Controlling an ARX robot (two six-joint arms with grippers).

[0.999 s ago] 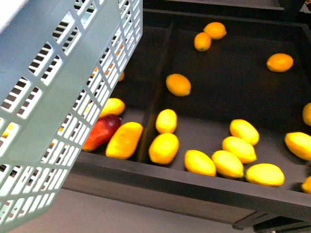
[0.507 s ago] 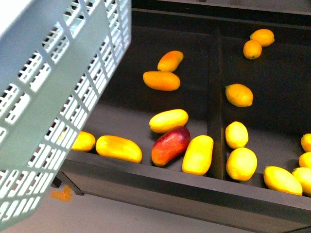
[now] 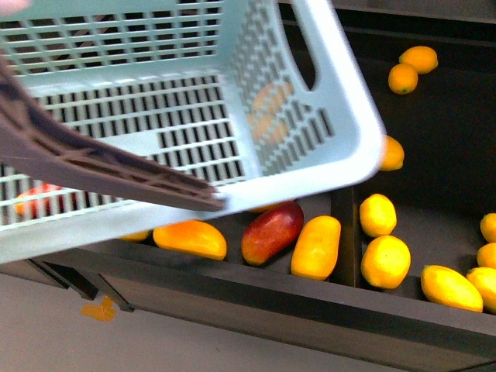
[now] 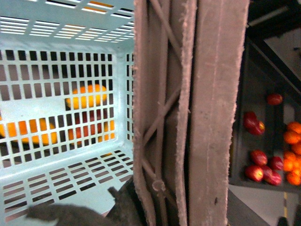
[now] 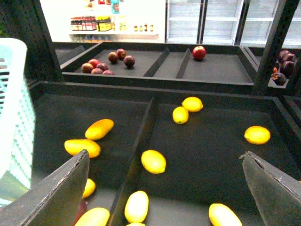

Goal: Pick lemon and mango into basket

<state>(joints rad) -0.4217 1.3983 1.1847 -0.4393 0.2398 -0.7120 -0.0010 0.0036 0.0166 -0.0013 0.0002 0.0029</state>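
Closest to the left claw is the brown handle. It runs straight out from the claw's dark fingers, so the claw reads as clamped on that handle, though the jaws sit mostly out of frame. Hanging from one handle is probably why the basket tips steeply, with its open mouth turned toward the robot above the near edge of the dark bin. Nothing lies inside the basket; the orange and red shapes show through its slotted walls from the bin beneath. By my reading, neither fruit is in yet.

The right claw hovers empty over the bin with its fingers spread wide apart, a stance fit for coming down on a fruit. A lemon lies just ahead of it, in line with the gap between the fingers. It sits beside the divider and apart from other fruit, which makes it a likely first pick. Across the divider, on the basket's side of that claw, lie the mangoes, two close together. Farther ahead, two more lemons touch and another sits alone. Beyond them, well away from the claw, a rear shelf holds dark red fruit.
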